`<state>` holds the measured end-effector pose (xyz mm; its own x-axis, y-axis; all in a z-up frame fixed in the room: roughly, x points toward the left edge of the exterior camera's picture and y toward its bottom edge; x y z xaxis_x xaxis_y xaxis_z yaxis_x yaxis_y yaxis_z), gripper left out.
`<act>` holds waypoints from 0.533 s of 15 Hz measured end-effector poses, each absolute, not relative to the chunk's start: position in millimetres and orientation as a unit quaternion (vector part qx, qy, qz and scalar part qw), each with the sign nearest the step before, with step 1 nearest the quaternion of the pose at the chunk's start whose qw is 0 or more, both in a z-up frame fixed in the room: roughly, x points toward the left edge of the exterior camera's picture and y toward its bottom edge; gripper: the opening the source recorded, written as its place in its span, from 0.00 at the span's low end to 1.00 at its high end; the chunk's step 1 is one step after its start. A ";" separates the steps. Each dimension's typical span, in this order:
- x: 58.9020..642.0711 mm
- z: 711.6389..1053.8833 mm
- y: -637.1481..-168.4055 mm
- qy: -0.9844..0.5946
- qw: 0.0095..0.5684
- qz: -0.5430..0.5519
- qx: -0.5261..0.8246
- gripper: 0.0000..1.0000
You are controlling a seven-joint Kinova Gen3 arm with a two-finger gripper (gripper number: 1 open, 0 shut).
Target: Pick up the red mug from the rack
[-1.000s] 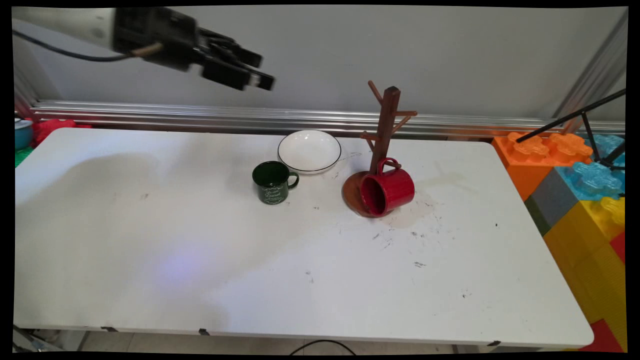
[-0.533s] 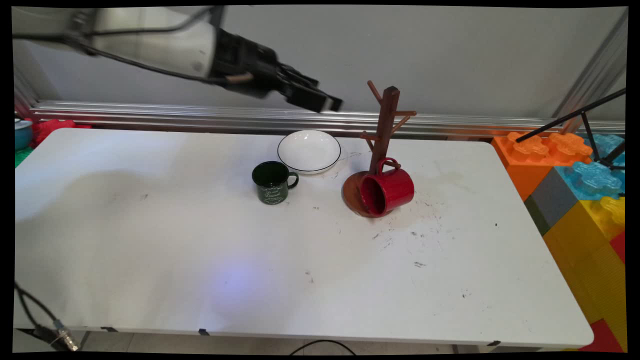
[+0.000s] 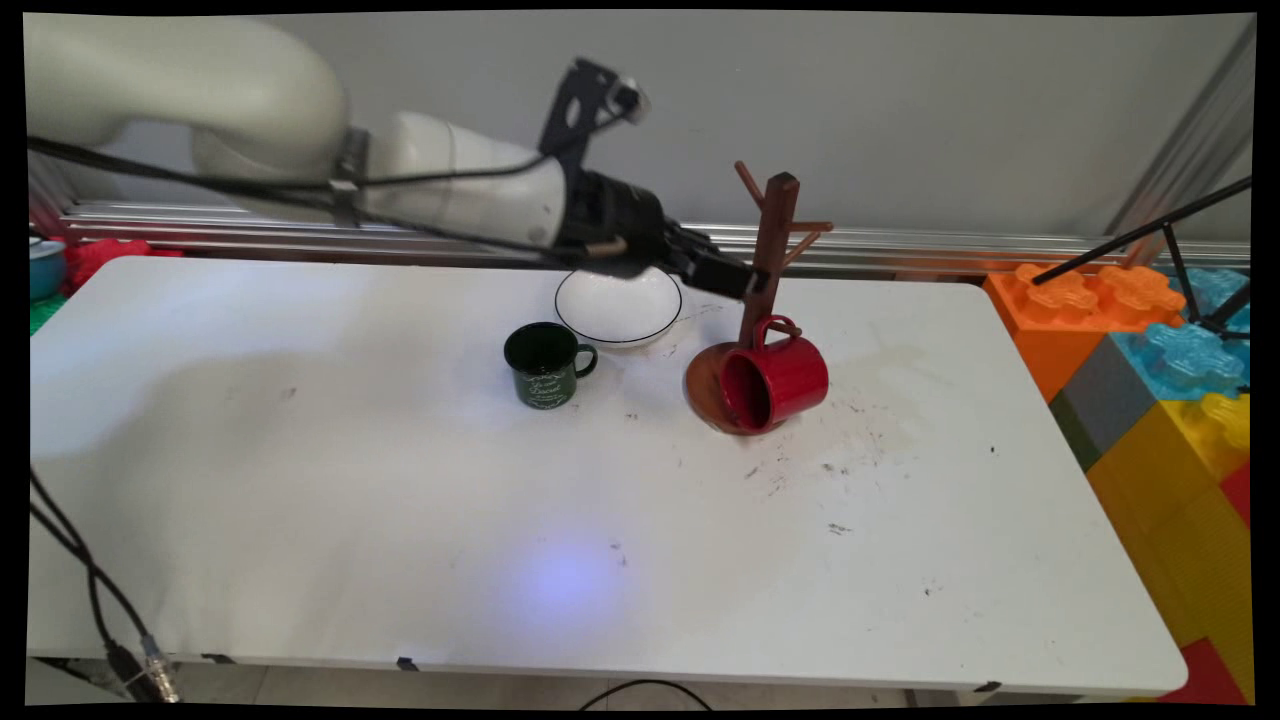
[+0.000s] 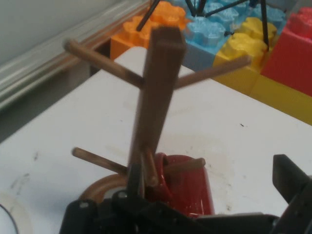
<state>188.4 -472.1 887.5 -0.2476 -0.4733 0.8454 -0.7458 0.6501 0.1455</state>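
End effector point(image 3: 738, 280), fingers spread, close against the mug tree point(image 3: 770, 262) post above the red mug point(image 3: 778, 382); open bench point(image 3: 300, 450) nearward.

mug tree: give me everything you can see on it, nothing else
The mug tree is dark reddish-brown and looks wooden: a square upright post on a round base, with thin pegs angled up from several sides. It stands upright toward the far side of the white table, right of the white bowl. A red mug hangs by its handle from a low peg, over the base, mouth toward the camera, handle against the post. The gripper is level with the post's middle, very close; contact cannot be told.
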 end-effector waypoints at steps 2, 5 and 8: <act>177.4 873.4 -470.6 -0.774 0.471 0.141 0.399 1.00; 162.3 850.7 -464.5 -0.772 0.468 0.135 0.409 1.00; 152.8 836.3 -458.6 -0.771 0.465 0.129 0.416 1.00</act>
<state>152.8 -458.6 836.3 -0.2210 -0.5217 0.8240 -0.7617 0.6200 0.1882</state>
